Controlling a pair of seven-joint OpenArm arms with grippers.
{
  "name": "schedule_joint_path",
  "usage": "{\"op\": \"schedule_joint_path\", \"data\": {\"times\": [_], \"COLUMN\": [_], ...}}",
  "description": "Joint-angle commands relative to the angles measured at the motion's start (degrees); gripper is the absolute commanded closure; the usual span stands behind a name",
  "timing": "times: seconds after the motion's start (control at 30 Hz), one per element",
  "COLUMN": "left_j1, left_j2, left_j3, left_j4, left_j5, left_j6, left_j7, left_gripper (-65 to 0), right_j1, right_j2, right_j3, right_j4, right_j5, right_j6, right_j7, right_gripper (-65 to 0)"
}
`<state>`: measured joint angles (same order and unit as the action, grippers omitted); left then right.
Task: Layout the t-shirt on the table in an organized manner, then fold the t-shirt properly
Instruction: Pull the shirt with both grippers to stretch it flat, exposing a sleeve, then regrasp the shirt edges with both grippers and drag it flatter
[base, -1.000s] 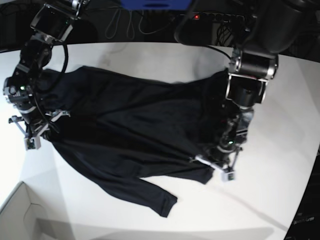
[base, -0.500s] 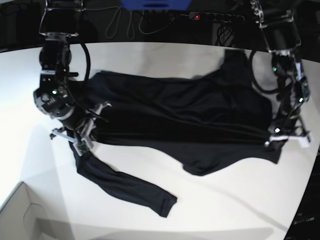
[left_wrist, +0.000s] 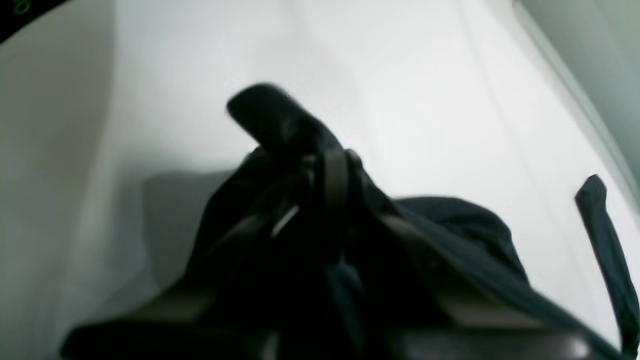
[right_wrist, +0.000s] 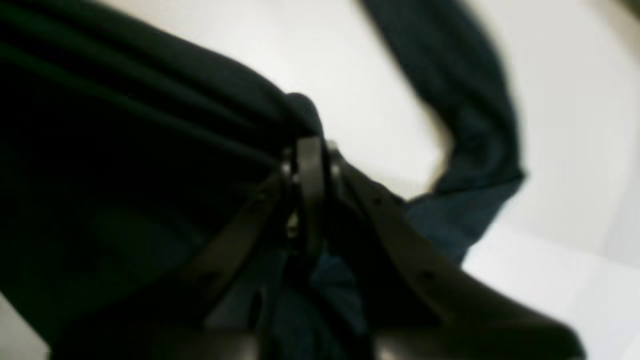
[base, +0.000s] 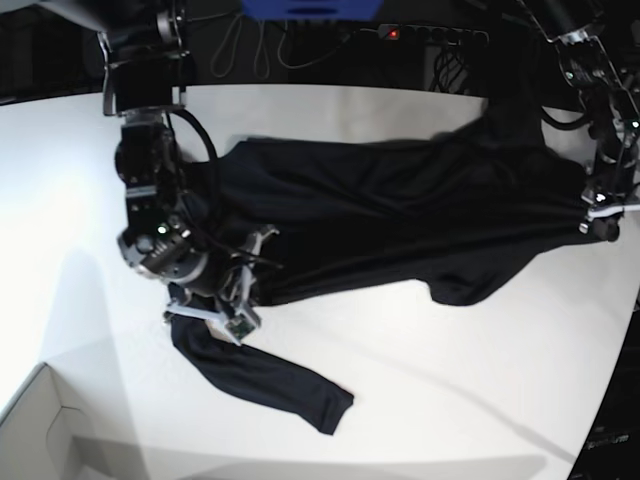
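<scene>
A: Both wrist views are super blurry, the t-shirt (base: 400, 225) just swallows the right gripper (right_wrist: 307, 150) tips.

B: Yep, and the left gripper (base: 603, 222) sits half cut off at the frame edge.

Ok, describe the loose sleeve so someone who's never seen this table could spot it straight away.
Start at the white table and find the black t-shirt stretched between the two grippers. Below the right gripper, one sleeve trails toward the near edge. It lies slack on the tabletop, with the stretch between the grippers pulled taut.
</scene>
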<state>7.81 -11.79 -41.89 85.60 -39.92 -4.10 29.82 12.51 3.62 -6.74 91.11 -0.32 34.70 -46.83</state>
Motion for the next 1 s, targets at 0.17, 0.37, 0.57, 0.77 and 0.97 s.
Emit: {"op": "schedule_joint_path", "data": {"times": [0.17, 0.37, 0.57, 0.77, 0.97], "left_j1": [0.1, -0.5, -1.5, -6.5, -10.8], "left_j2": [-1.1, -1.0, -0.8, 0.3, 1.7], "left_j3": [-0.4, -0.5, -0.5, -0.4, 1.3], "left_j4": [1.6, 1.7, 6.1, 7.8, 3.7], "left_j5": [-0.4, -0.5, -0.6, -0.6, -0.3], "left_j6": [-0.3, -0.3, -0.3, -0.3, -0.3], "left_j7": [3.8, 5.7, 5.5, 5.8, 6.0], "left_gripper": [-15.2, -36.3, -37.6, -37.6, -37.6], "right_j1": [0.1, -7.4, -16.5, -18.3, -19.9], "right_j2": [1.8, 2.5, 2.4, 2.2, 2.3], "right_j3": [1.7, 12.0, 22.4, 25.8, 25.5], "right_j4": [6.3, 16.7, 15.3, 8.8, 7.8], "right_j5": [0.3, 0.3, 0.3, 0.4, 0.4], "right_j6": [-0.3, -0.4, -0.4, -0.4, -0.4], "right_j7": [-1.0, -1.0, -0.8, -0.7, -0.7], "right_gripper": [-26.0, -36.5, -36.9, -36.9, -33.0]}}
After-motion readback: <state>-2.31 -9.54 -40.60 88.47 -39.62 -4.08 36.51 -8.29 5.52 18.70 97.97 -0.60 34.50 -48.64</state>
